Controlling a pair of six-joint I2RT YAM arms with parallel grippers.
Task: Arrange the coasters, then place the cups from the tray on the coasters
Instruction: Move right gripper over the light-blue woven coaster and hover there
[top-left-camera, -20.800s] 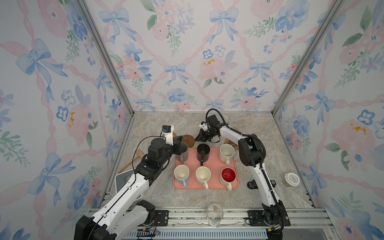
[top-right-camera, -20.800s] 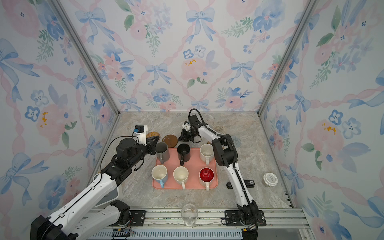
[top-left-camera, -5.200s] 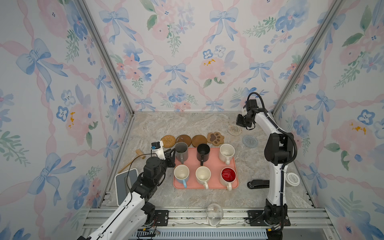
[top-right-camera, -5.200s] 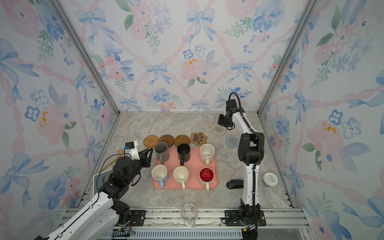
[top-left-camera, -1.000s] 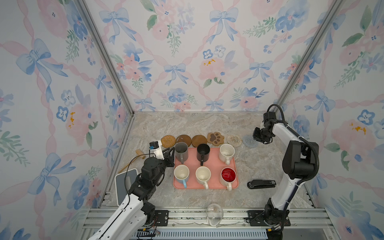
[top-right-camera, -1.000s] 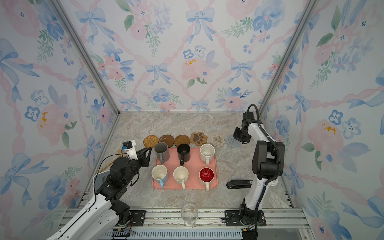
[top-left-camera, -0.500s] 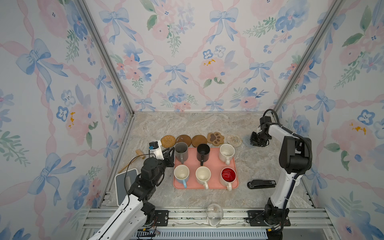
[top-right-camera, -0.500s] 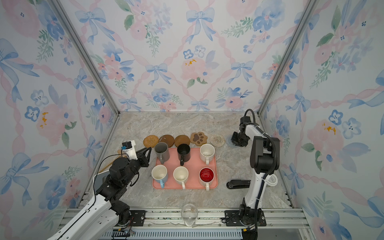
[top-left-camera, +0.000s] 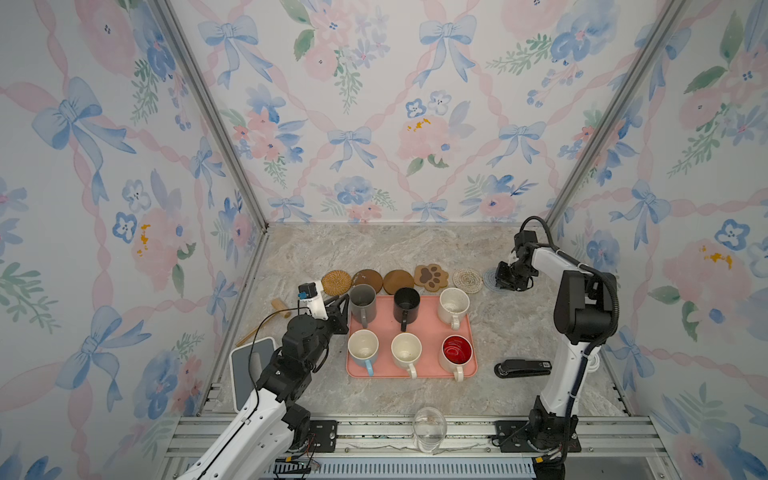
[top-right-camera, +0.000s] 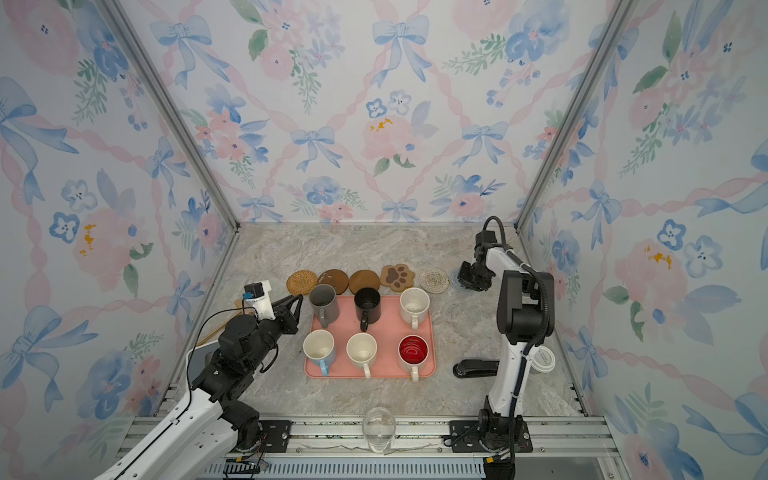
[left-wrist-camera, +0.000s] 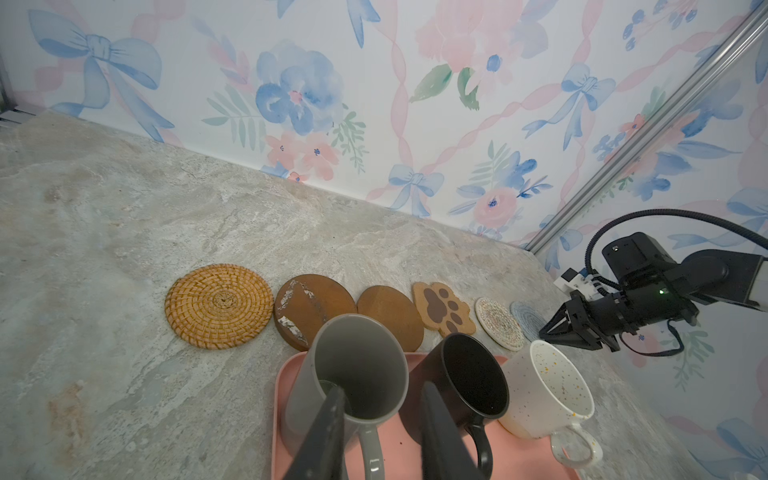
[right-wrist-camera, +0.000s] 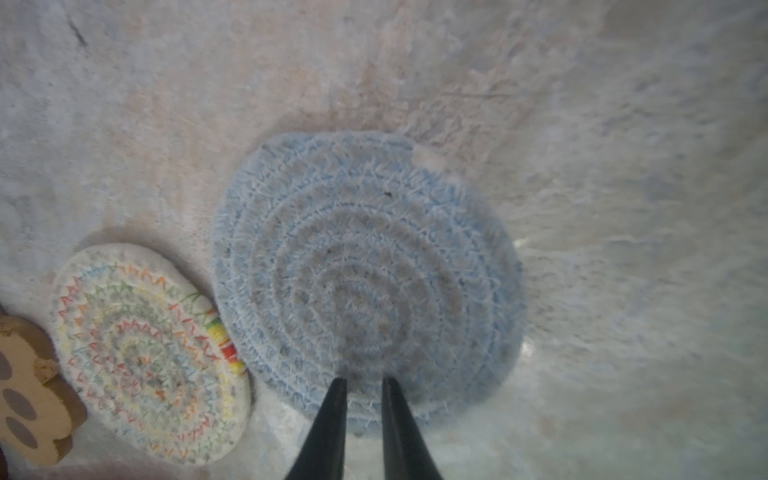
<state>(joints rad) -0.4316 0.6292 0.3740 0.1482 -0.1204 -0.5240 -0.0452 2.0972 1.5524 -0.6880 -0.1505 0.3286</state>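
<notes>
1. Currently the right end effector (right-wrist-camera: 361, 380) points its tips at the edge of the grey-blue coaster (right-wrist-camera: 365, 266), jaws a narrow gap apart, clamping nothing.
2. That coaster lies on the tabletop (top-left-camera: 374, 249) at the tray's (top-left-camera: 430, 316) 1 o'clock, ending the coaster row just beside the white woven coaster (top-left-camera: 467, 280).
3. Left end effector (top-left-camera: 343, 301), released and empty, sits at the grey mug's (top-left-camera: 363, 299) 9 o'clock.
4. All six cups (top-left-camera: 405, 353) stand on the tray.

Floral bow wallpaper (top-left-camera: 374, 124), marble tabletop (top-left-camera: 374, 249)
</notes>
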